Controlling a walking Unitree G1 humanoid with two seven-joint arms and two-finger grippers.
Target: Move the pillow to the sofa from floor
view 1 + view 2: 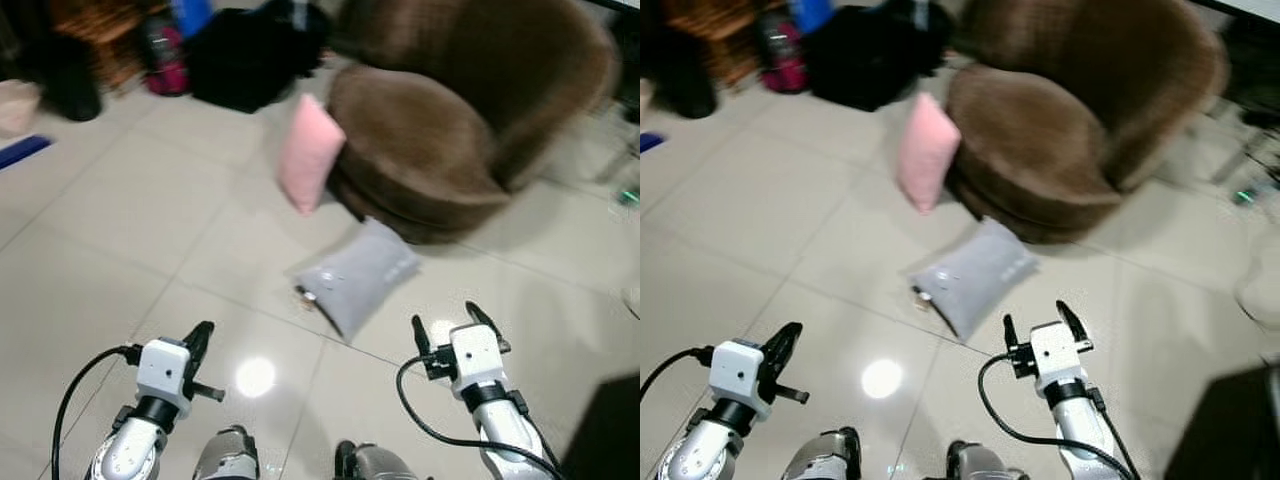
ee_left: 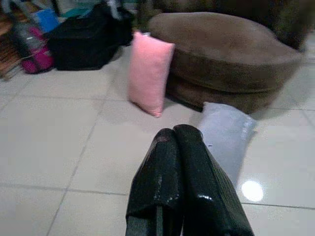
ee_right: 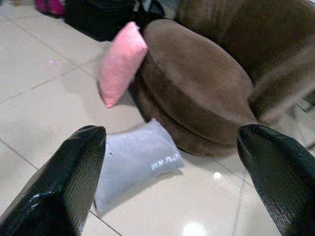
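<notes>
The right hand is hovering low over the tiled floor, its two black fingers spreading wide apart and holding nothing. The left hand is hanging at about the same height on the other side, its fingers pressing together with nothing between them.

Just ahead of the right hand, a grey pillow is lying flat on the floor, one end pointing toward the robot and the other reaching toward the base of the sofa. From the right wrist view the grey pillow is sitting between the two spread fingers, close to the sofa's rounded seat but apart from the hand.

Beyond it, a pink pillow is standing on edge on the floor, leaning against the front of the brown sofa, near the grey pillow but not touching it. The sofa is a round brown piece with a curved back rising behind its seat cushion.

Farther back, a black bag is sitting on the floor beside the sofa, with a pink and red bag next to it. A bright reflection is glinting on the tiles between the two arms.
</notes>
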